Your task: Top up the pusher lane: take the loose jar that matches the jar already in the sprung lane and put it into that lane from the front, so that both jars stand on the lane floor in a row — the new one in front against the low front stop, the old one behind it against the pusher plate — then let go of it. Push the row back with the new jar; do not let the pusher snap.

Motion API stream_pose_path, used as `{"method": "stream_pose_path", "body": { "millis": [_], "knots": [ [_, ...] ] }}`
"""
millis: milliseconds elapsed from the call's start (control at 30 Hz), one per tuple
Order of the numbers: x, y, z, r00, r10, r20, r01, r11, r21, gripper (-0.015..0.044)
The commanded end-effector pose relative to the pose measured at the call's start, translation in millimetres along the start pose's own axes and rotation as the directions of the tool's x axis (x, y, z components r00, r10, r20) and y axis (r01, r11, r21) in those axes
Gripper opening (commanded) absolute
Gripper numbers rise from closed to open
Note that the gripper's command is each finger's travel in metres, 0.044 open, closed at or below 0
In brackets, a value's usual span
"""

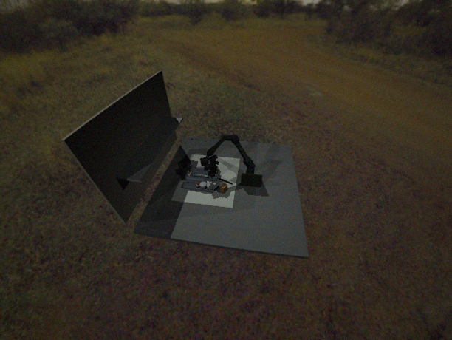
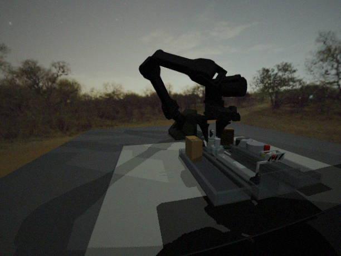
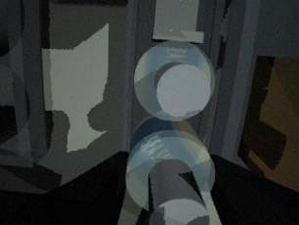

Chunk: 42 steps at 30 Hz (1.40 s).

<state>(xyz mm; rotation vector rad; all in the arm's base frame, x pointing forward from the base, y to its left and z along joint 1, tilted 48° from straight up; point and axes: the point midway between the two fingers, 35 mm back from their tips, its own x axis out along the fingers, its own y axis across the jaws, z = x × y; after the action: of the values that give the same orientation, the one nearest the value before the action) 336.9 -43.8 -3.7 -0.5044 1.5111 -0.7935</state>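
A brown box stands on the tray's edge; a dark panel leans nearby.

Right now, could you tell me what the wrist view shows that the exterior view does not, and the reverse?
Only the wrist view looks straight down on two clear jars in a row: the held jar near the camera and the lane jar ahead of it, with a pale plate beyond.

Only the exterior view shows the whole arm, the whole tan box and a red-capped item.

Both show the lane fixture and the jar gripped between the fingers.
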Motion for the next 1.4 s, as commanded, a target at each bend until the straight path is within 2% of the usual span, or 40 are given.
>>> {"method": "stream_pose_path", "body": {
  "millis": [0, 1367],
  "knots": [
    [-1.3, -2.2, 6.6, 1.0, -0.008, 0.022, 0.008, 1.0, 0.012, 0.0],
    [-1.3, -2.3, 10.3, 1.0, -0.008, 0.022, 0.008, 1.0, 0.012, 0.0]
  ]
}}
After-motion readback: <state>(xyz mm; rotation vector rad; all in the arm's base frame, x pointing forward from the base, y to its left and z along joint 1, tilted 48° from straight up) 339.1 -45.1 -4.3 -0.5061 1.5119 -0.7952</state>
